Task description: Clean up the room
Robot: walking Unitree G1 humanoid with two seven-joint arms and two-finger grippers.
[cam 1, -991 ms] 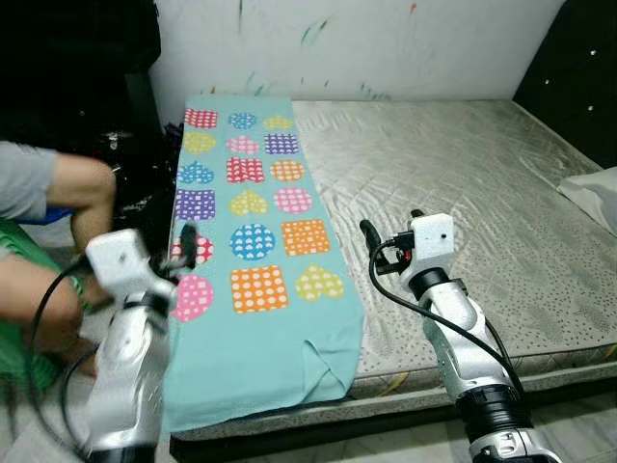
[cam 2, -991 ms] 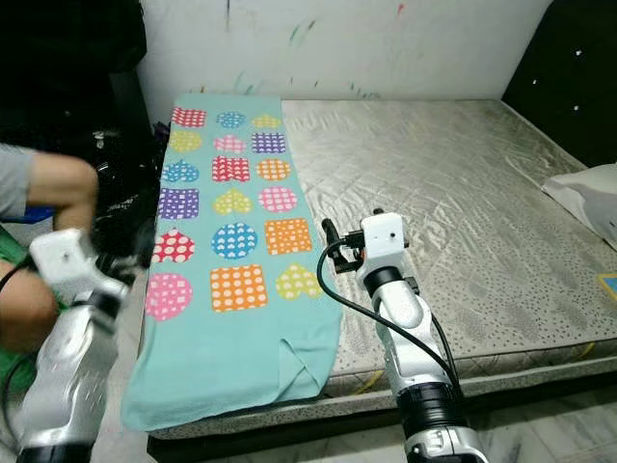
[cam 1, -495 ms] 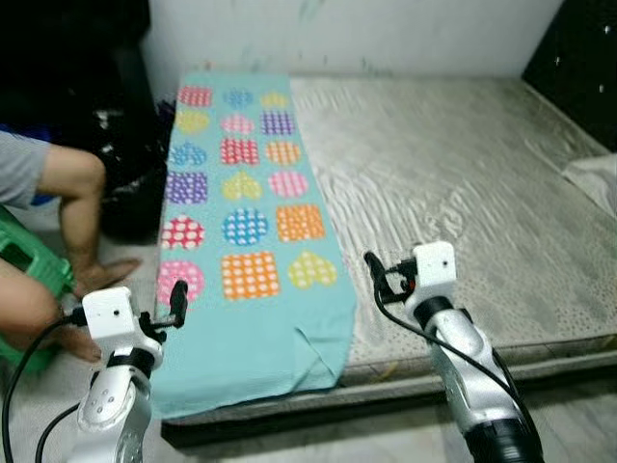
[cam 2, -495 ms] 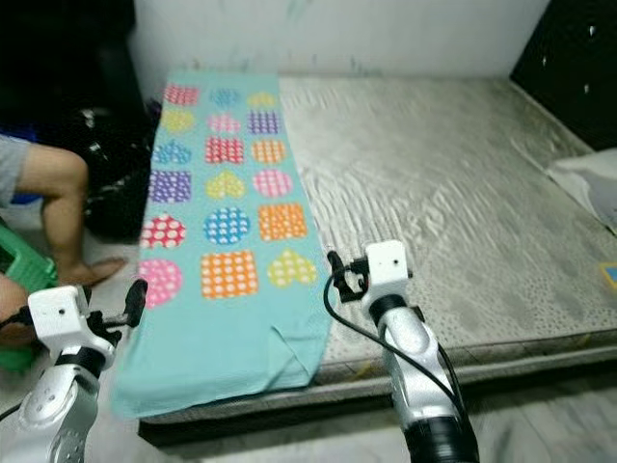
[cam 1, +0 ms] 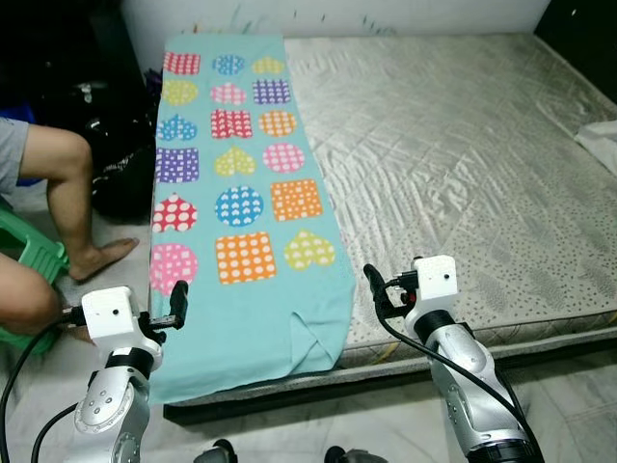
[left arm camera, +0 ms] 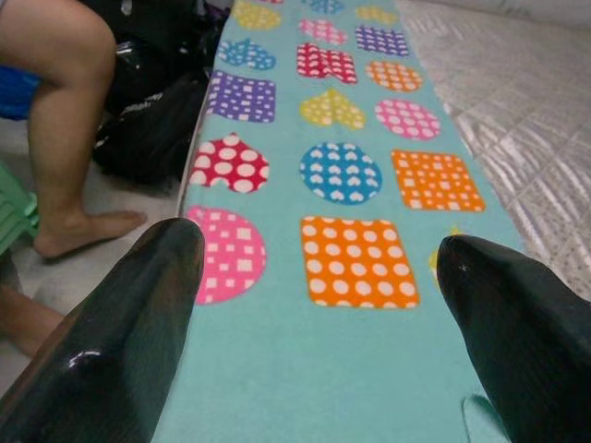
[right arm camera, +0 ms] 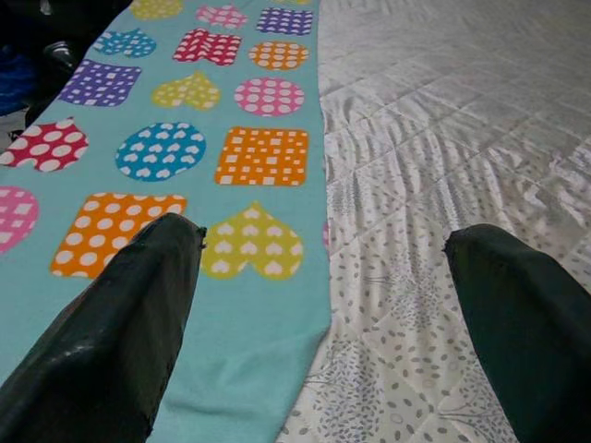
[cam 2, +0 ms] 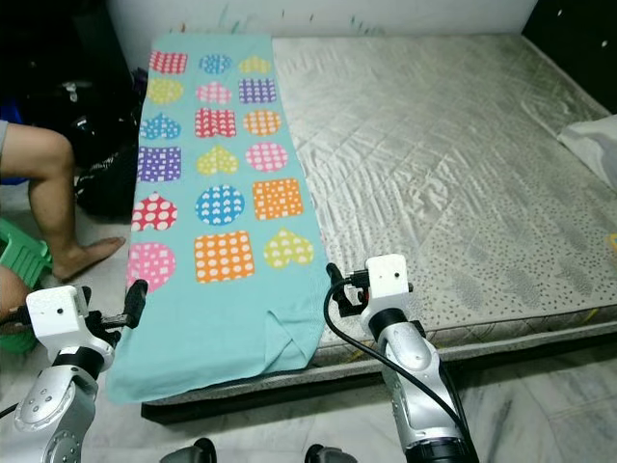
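Note:
A teal blanket with coloured dotted hearts, squares and circles lies flat along the left side of a bare grey mattress. Its near end hangs over the mattress's front edge, with a small fold near its right corner. My left gripper hovers open at the blanket's left edge; the left wrist view looks along the blanket between its fingers. My right gripper is open just right of the blanket's near right corner, above the mattress's front edge. Neither holds anything.
A person's bare leg and foot stand on the floor left of the bed, beside a green stool and black bags. A white pillow lies at the mattress's right edge. Pale floor runs before the bed.
The whole view has tilted down and drawn back from the bed. Both arms have sunk lower; the left gripper stayed at the blanket's left edge.

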